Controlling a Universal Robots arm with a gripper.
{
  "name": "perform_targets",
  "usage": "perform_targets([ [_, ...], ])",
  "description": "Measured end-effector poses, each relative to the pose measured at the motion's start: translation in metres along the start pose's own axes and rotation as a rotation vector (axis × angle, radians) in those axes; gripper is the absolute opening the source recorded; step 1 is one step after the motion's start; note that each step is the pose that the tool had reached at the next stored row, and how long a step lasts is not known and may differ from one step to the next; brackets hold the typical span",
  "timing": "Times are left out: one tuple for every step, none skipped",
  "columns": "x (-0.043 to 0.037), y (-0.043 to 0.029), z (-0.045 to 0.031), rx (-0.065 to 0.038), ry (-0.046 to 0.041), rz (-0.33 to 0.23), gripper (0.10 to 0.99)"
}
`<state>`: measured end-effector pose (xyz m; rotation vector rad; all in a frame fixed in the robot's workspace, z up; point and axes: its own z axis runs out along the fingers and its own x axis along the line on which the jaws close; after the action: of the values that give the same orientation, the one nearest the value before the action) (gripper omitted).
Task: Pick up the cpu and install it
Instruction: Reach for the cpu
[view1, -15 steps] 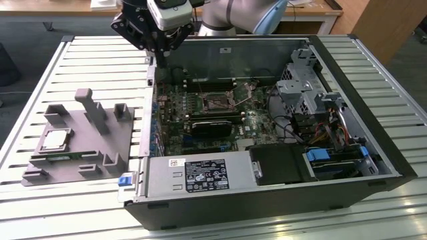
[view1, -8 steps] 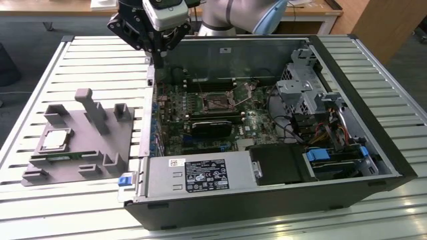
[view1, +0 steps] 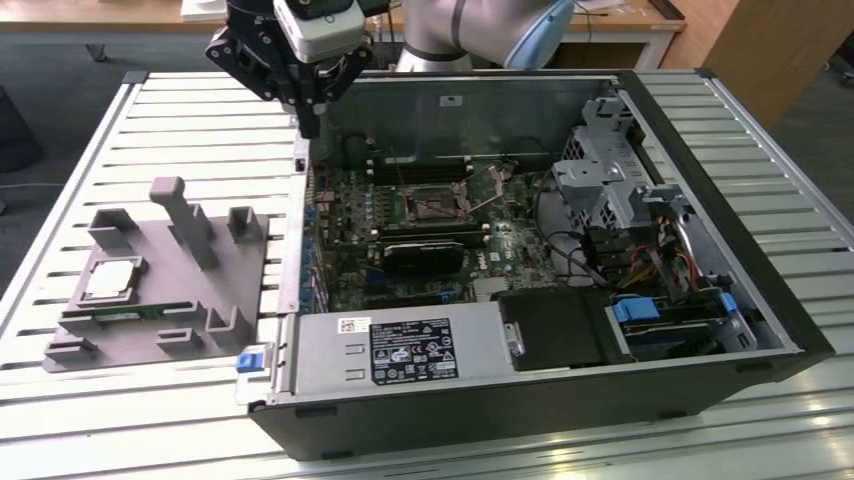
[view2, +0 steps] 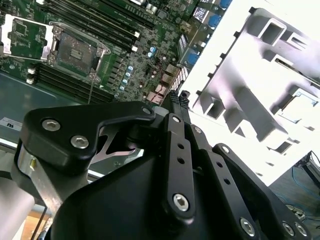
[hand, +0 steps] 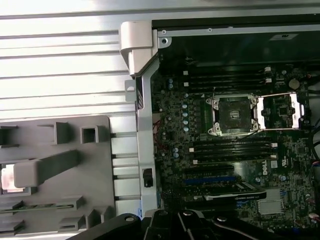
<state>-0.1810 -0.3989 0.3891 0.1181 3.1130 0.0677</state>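
One black gripper (view1: 310, 125) hangs fingers-down with nothing in its grasp. In the second wrist view (view2: 176, 97) its two fingers seem to be pressed together at the tips, though the angle is steep and I would not swear to it.

Directly below the gripper is the side rim of the dark grey metal computer case (view1: 534, 400), which lies open on the white slatted metal table (view1: 174, 130). Just inside that rim, on the green motherboard (view1: 514, 235), sits the square processor socket (view1: 434, 205) with its metal retaining frame swung up. It looks empty in both wrist views, so nothing appears installed yet.

On the other side of the rim, out on the table, lies a grey plastic parts tray (view1: 147, 340) with raised posts and pockets. The cpu (view1: 110, 280), a small flat square chip with a silvery metal top, rests flat in one of the pockets.

I judge it light and rigid, smooth enough to slip, and delicate on its underside. The safest hold is probably by two opposite edges, keeping it level.

It lies well apart from the gripper, lower down and toward the exterior view's left, on the far side of the tray's tall post. The socket is much nearer the gripper.
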Motion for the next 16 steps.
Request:
perform_targets([
  [0.0007,-0.0001,0.0000,0.000,0.0001,0.000,0.106],
  [0.0015,-0.0001,0.0001,0.000,0.0000,0.000,0.106],
  [0.0021,-0.0002,0.0001,0.000,0.0000,0.000,0.106],
  [0.0028,-0.0002,0.0001,0.000,0.0000,0.000,0.106],
  [0.0035,-0.0003,0.0001,0.000,0.0000,0.000,0.106],
  [0.0042,-0.0003,0.0002,0.000,0.0000,0.000,0.106],
  [0.0048,-0.0004,0.0002,0.000,0.0000,0.000,0.106],
  [0.0053,-0.0004,0.0003,0.000,0.0000,0.000,0.106],
  [0.0058,-0.0005,0.0004,0.000,0.0001,0.000,0.106],
  [0.0063,-0.0005,0.0005,0.000,0.0000,0.000,0.106],
  [0.0068,-0.0005,0.0005,0.000,0.0000,0.000,0.106],
  [0.0073,-0.0006,0.0006,0.000,0.0000,0.000,0.106],
  [0.0081,-0.0007,0.0006,0.000,0.0001,0.000,0.106],
  [0.0091,-0.0008,0.0006,0.000,0.0002,0.000,0.106],
  [0.0101,-0.0008,0.0007,0.000,0.0001,0.000,0.106],
  [0.0111,-0.0009,0.0008,0.000,0.0001,0.000,0.106],
])
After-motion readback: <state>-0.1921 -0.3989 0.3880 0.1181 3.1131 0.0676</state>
